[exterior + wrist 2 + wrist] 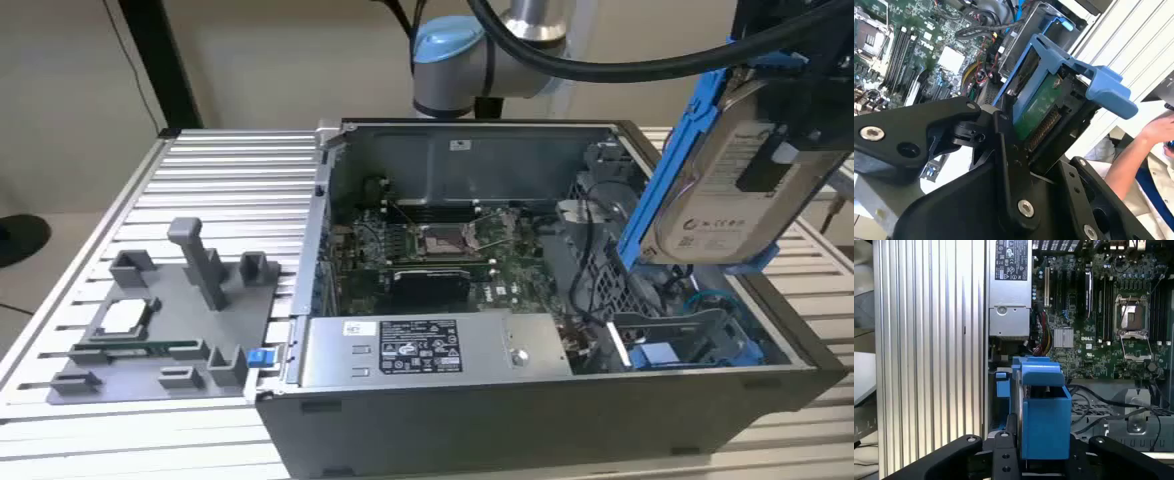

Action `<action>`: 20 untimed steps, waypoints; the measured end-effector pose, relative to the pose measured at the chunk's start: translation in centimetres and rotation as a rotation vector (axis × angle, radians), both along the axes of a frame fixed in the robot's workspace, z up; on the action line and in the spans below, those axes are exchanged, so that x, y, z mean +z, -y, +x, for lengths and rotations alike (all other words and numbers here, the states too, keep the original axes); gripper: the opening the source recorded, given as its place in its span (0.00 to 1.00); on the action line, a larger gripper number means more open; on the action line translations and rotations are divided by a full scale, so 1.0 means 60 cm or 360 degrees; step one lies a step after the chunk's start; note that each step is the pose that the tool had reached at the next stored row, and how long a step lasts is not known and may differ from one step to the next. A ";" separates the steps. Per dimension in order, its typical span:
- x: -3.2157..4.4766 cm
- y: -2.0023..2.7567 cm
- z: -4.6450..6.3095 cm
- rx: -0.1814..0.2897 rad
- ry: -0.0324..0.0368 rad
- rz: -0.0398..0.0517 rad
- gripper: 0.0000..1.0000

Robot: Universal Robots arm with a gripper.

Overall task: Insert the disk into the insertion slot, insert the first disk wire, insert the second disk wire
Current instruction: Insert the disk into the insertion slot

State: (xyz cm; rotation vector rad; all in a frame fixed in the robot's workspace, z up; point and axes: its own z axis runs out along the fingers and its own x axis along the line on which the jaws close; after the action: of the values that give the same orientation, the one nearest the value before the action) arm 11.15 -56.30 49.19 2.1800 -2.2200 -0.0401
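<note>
My gripper (790,135) is shut on the disk (727,180), a silver-beige drive with a white label in a bright blue carrier. The disk hangs tilted, nearly on edge, above the open PC case's side at the exterior view's right. Below it lies the insertion slot (674,335), a grey sheet-metal bay with blue fittings and blue cables. In the second wrist view the black fingers (1004,150) clamp the disk (1041,107), whose green board and connector show. In the first wrist view the disk's blue carrier (1044,415) stands between the fingers, over the perforated bay (1104,412).
A grey power supply box with a white sticker (414,350) sits along the case's front beside the motherboard (434,250). A grey fixture tray with upright posts (160,320) lies on the ribbed table (227,170). A person's arm (1139,150) shows beyond the case.
</note>
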 end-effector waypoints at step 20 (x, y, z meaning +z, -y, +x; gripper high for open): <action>-0.002 0.0009 0.017 0.0000 0.0000 0.0000 0.00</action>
State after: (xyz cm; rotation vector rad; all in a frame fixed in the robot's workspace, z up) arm 12.15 -56.35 49.10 2.1800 -2.2199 -0.0400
